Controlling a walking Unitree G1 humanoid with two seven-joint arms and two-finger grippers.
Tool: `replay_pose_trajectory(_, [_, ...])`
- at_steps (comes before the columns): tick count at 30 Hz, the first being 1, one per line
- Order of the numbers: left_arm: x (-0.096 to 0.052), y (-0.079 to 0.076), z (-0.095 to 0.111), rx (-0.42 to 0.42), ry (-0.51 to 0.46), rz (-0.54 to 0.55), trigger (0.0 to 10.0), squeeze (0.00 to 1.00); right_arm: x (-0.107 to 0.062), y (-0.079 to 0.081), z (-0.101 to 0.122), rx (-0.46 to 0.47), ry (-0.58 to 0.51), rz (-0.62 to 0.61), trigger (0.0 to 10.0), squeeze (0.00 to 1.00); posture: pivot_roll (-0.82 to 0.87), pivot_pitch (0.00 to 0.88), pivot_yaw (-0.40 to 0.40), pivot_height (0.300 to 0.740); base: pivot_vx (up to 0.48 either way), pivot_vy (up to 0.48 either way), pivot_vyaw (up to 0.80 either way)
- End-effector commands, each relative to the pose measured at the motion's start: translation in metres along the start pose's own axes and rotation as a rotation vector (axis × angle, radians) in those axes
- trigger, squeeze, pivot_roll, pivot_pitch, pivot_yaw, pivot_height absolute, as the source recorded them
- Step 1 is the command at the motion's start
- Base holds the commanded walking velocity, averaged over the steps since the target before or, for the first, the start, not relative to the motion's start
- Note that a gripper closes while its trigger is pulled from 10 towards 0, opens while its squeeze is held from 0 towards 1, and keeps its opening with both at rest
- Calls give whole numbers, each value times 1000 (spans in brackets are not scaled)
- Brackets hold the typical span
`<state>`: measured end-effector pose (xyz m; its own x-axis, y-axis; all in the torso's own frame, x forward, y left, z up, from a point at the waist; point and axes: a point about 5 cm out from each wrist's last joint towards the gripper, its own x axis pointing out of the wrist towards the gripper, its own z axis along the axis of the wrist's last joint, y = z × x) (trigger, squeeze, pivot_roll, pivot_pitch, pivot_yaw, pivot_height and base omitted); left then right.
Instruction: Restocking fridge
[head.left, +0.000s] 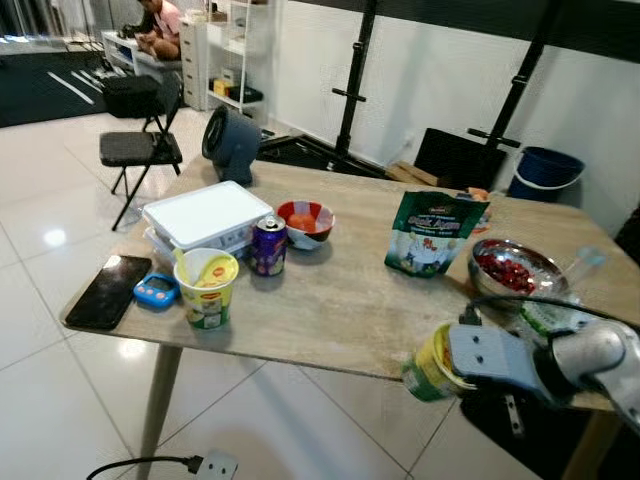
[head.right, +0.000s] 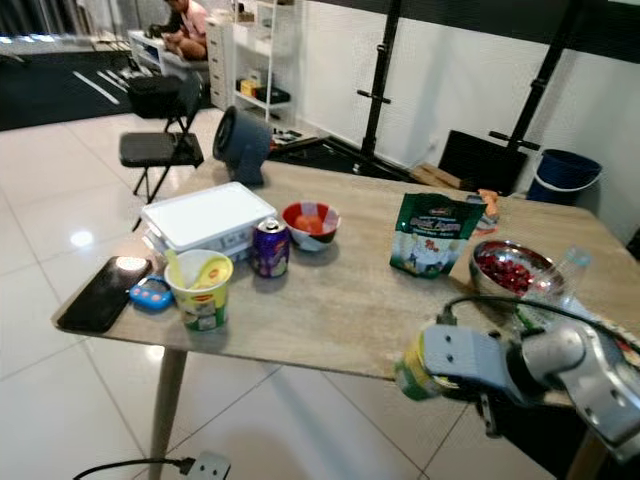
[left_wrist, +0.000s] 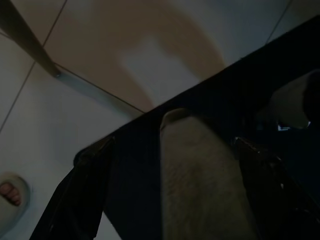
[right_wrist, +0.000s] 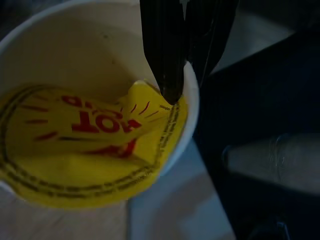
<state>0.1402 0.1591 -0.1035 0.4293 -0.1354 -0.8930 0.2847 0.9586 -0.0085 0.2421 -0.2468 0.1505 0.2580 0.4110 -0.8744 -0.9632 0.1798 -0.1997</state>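
right gripper (right_wrist: 182, 82) clamped narrow on the rim of an instant noodle cup (head.left: 432, 365), one black finger inside against the folded yellow lid, the other outside the wall. cup held just off the near edge of the wooden table (head.left: 340, 300), tilted, over the tiled floor. worth keeping the wrist level and the pinch firm on that thin rim, since a paper wall likely flexes and could slip; better carried low and slow toward the fridge, away from the table edge. beyond on the table: a steel bowl of red fruit (head.left: 512, 270), a green snack pouch (head.left: 434, 233), a second noodle cup (head.left: 207, 287), a purple can (head.left: 268, 245), a small red bowl (head.left: 305, 222), a white lidded box (head.left: 207, 216), a phone (head.left: 108, 291). left gripper (left_wrist: 175, 195) hanging idle in shade, fingers (left_wrist: 80, 200) spread wide, holding nothing.
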Motion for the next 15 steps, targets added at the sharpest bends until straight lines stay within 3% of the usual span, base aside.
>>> replay_pose_trajectory(1, [-1, -18, -21, -4, 85, -60, 10000, 0, 6, 7, -15, 66, 58, 39, 10000, 0, -101, 0, -87, 740, -262, 0, 0])
replay_pose_trajectory(5, [-1, -18, -22, 0, 87, -61, 10000, 0, 7, 11, -22, 88, 79, 48, 10000, 0, -104, 0, -84, 740, -261, 0, 0])
replay_pose_trajectory(15, [-1, -17, -22, 6, 89, -59, 10000, 0, 23, 32, -71, 248, 214, 69, 10000, 0, -109, 0, -79, 740, -266, 0, 0])
